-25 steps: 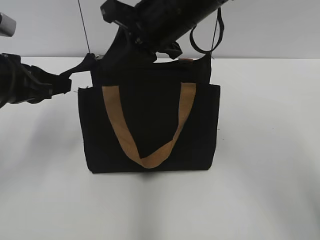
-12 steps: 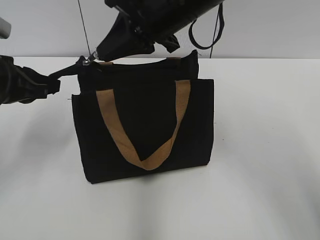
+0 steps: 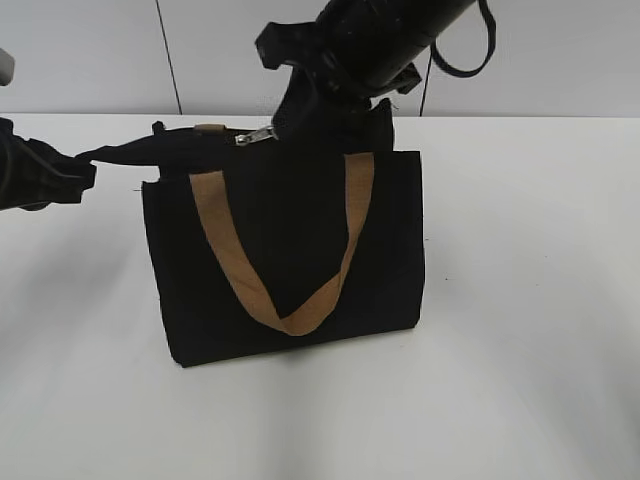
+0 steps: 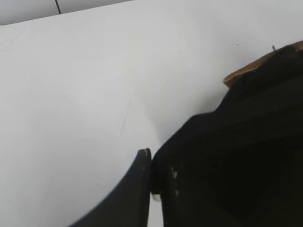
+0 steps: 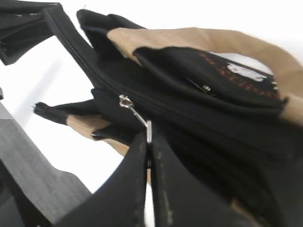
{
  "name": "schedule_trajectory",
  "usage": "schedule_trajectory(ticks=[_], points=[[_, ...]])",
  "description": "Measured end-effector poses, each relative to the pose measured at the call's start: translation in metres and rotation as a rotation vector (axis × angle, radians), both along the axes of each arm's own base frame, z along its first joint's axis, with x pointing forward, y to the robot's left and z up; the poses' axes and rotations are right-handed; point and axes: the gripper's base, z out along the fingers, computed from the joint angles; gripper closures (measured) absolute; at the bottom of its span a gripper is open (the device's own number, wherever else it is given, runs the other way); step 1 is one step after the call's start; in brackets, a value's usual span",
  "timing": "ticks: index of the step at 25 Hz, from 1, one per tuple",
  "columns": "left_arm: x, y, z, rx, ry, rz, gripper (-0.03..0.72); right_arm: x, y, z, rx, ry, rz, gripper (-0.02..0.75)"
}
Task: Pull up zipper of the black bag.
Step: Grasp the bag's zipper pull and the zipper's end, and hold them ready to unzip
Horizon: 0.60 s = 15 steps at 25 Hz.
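Note:
The black bag (image 3: 290,250) stands upright on the white table, its tan front handle (image 3: 300,318) hanging down. My left gripper (image 3: 82,166) is shut on the bag's top left corner fabric (image 4: 199,156) and holds it stretched to the left. My right gripper (image 3: 275,130) reaches down from above. It is shut on the zipper's silver pull tab (image 5: 142,120), which shows on the top edge left of the middle (image 3: 255,135). The black zipper line (image 5: 90,71) runs from the tab toward the left gripper (image 5: 19,28). The zipper line to the right of the tab is hidden by the right arm.
The white table (image 3: 520,350) extends around the bag, with a pale wall (image 3: 560,60) behind. The right arm's black cable loop (image 3: 470,60) hangs above the bag's right end. The rear tan handle (image 5: 199,40) lies over the bag's top.
The bag shifted left and its top left corner stretched out. The right gripper then moved right along the top edge, carrying the silver pull tab from near the left end toward the middle.

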Motion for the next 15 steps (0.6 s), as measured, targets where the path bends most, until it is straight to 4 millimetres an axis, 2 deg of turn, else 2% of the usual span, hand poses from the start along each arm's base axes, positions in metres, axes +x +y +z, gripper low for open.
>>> schedule_trajectory(ticks=[5, 11, 15], points=[[0.0, 0.0, 0.0, 0.003, 0.0, 0.001, 0.669, -0.001, -0.017, 0.011, -0.121, -0.068, -0.054, 0.752], [0.0, 0.0, 0.0, 0.006, 0.0, 0.003, 0.669, 0.001, -0.049, 0.019, -0.279, -0.08, -0.101, 0.752], [0.0, -0.001, 0.0, -0.006, 0.0, -0.013, 0.669, -0.003, -0.055, 0.024, -0.322, -0.087, -0.097, 0.752]])
